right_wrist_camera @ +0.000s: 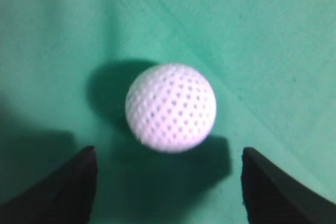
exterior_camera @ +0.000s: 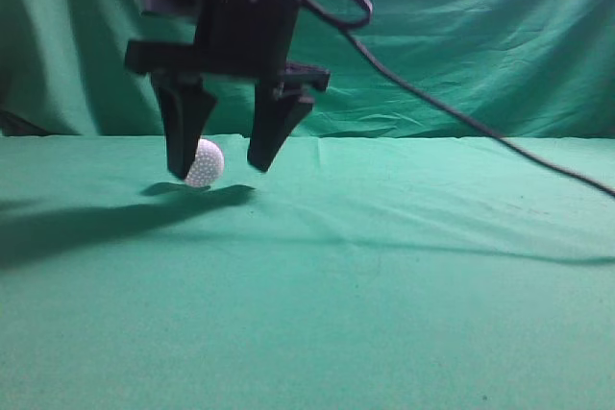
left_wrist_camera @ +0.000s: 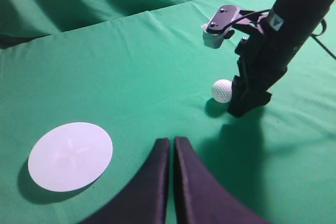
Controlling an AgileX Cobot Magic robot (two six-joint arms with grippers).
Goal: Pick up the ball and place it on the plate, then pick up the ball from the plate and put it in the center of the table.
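Observation:
The white dimpled ball (exterior_camera: pixel 205 163) rests on the green table (exterior_camera: pixel 384 266). It also shows in the left wrist view (left_wrist_camera: pixel 222 90) and fills the middle of the right wrist view (right_wrist_camera: pixel 170 107). My right gripper (exterior_camera: pixel 224 162) is open and hangs just above the cloth, its dark fingers spread wider than the ball, which lies just beyond the tips (right_wrist_camera: pixel 168 179). The white round plate (left_wrist_camera: pixel 70 156) lies flat on the cloth at the left. My left gripper (left_wrist_camera: pixel 172 142) is shut and empty, apart from the ball and near the plate.
A draped green curtain (exterior_camera: pixel 461 36) hangs behind the table. A black cable (exterior_camera: pixel 461 112) trails from the right arm down to the right. The right arm casts a dark shadow (exterior_camera: pixel 86 223) on the cloth at the left.

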